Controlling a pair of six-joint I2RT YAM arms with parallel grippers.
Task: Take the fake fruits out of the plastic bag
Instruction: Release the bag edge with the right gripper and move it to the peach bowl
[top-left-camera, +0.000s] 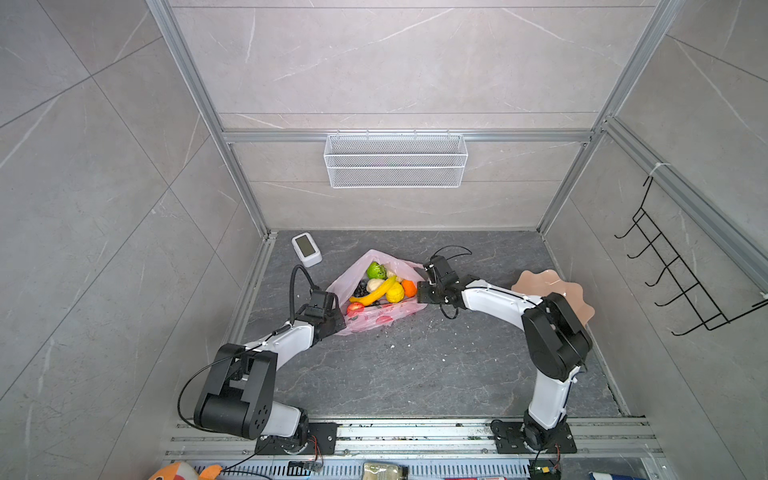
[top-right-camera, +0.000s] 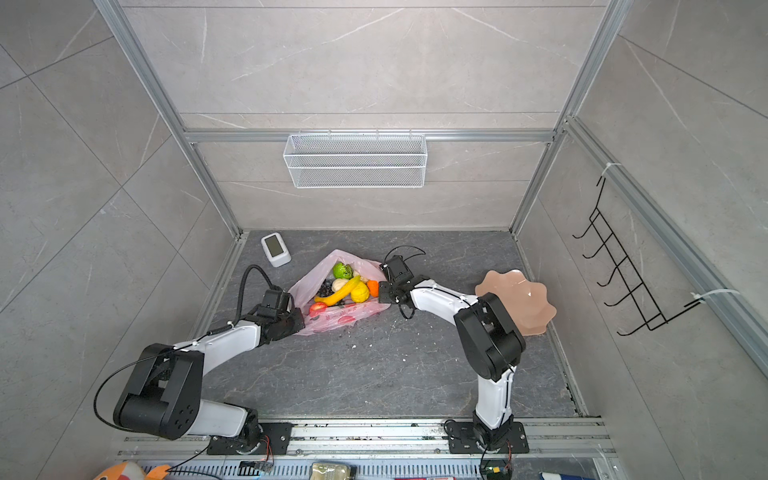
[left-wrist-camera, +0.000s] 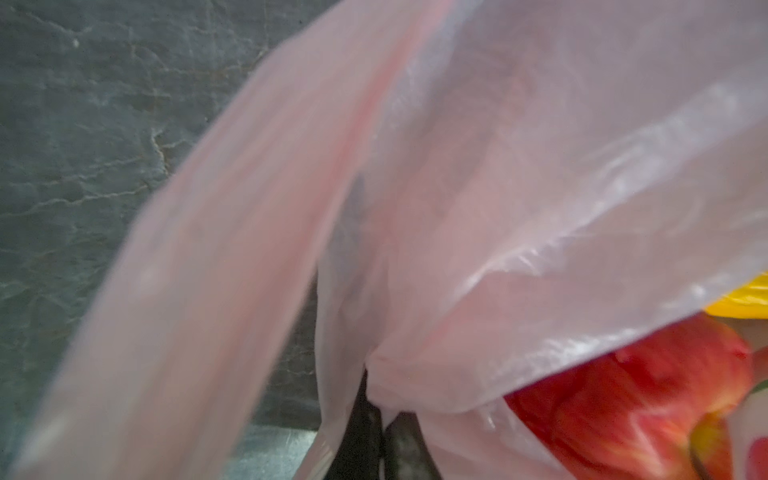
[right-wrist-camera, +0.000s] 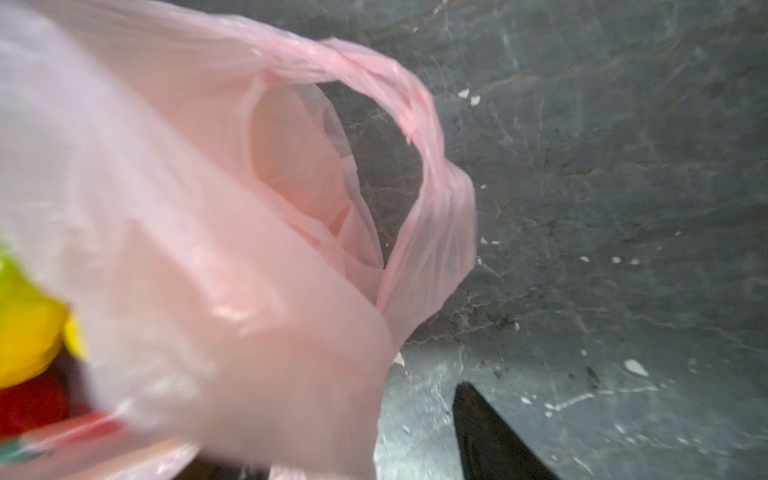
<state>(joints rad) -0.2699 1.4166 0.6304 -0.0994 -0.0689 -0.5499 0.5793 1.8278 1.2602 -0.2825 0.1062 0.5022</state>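
The pink plastic bag (top-left-camera: 374, 322) lies on the dark floor with its mouth spread open. The fake fruits show inside it in both top views: a yellow banana (top-left-camera: 376, 291), a bumpy green piece (top-left-camera: 376, 270), an orange one (top-left-camera: 409, 288), a yellow one (top-right-camera: 360, 293) and a red one (top-left-camera: 354, 308). My left gripper (left-wrist-camera: 384, 419) is shut on the bag's film at its left corner (top-left-camera: 340, 322). My right gripper (right-wrist-camera: 374, 415) stands open at the bag's right edge (top-left-camera: 419, 291). One black finger (right-wrist-camera: 478, 436) is bare and the bag (right-wrist-camera: 208, 249) hides the other.
A peach scalloped plate (top-left-camera: 552, 291) lies at the right, partly behind my right arm. A small white device (top-left-camera: 306, 248) stands at the back left. A white wire basket (top-left-camera: 395, 160) hangs on the back wall, a black hook rack (top-left-camera: 681, 266) on the right wall.
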